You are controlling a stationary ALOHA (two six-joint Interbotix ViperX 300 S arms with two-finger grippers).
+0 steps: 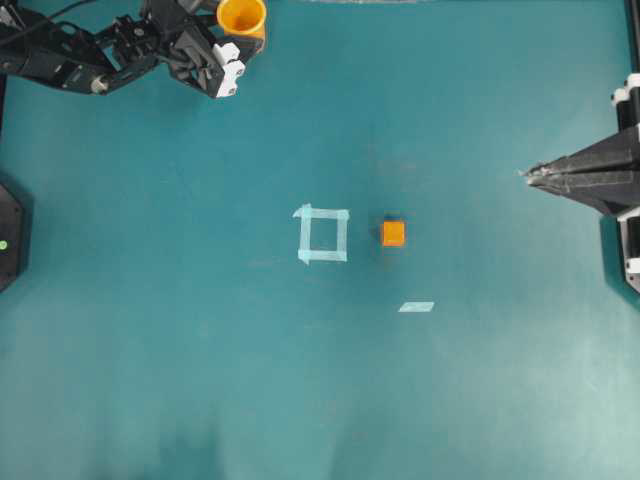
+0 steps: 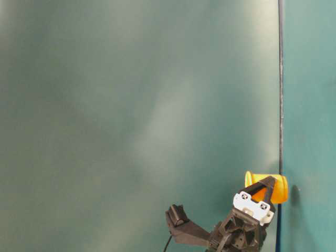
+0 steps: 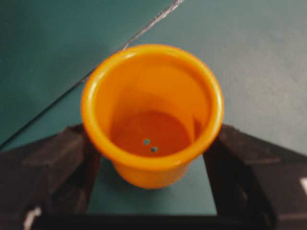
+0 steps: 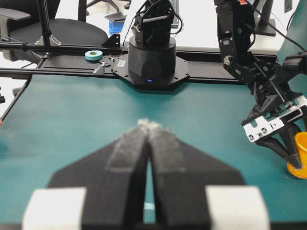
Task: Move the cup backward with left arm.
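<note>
Overhead view shows the cup at the table's far edge, squeezed between the left gripper fingers. It looks light, hard and slippery; holding its sides works. The right gripper is closed, empty.

Left hand clamped at far table edge; right hand closed, parked.

cup cut off at overhead top edge.

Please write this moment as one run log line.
left gripper: around cup, far table edge | right gripper: shut, idle | orange cube: untouched
</note>
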